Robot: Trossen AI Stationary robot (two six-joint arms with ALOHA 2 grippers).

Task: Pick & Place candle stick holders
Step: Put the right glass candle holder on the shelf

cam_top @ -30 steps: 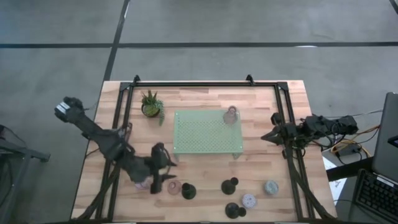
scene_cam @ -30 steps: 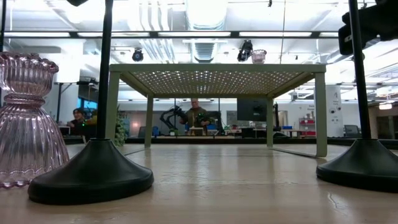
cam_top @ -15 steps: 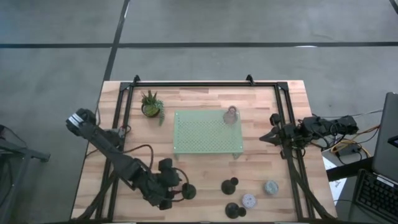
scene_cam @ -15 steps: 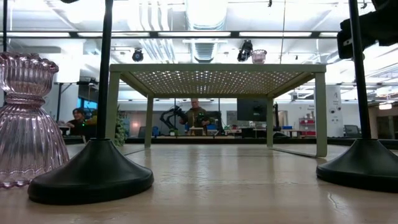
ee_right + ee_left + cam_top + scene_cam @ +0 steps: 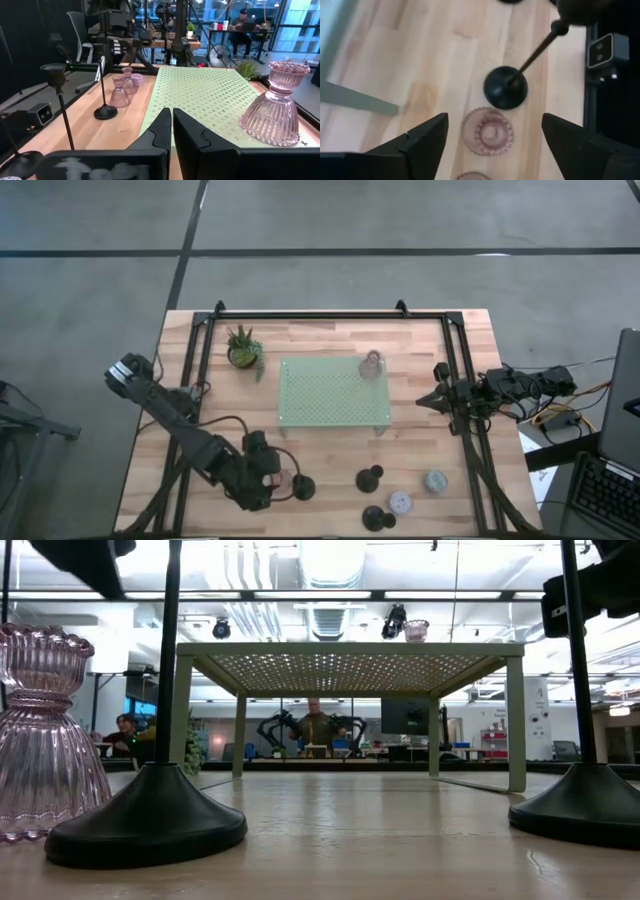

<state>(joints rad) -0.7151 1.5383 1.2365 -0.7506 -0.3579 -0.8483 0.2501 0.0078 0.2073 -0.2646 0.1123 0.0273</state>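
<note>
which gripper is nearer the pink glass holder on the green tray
Right. The right gripper sits just off the tray's right side, near the holder; the left gripper is down at the table's front-left.

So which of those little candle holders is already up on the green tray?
Only the pinkish clear glass holder, upright near the tray's far right corner. All the others stand on the wooden table.

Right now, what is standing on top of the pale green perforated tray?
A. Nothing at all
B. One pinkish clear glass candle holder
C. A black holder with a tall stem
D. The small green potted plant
B. One pinkish clear glass candle holder stands near a back corner of the pale green perforated tray; the potted plant sits on the wooden table beside the tray.
</note>
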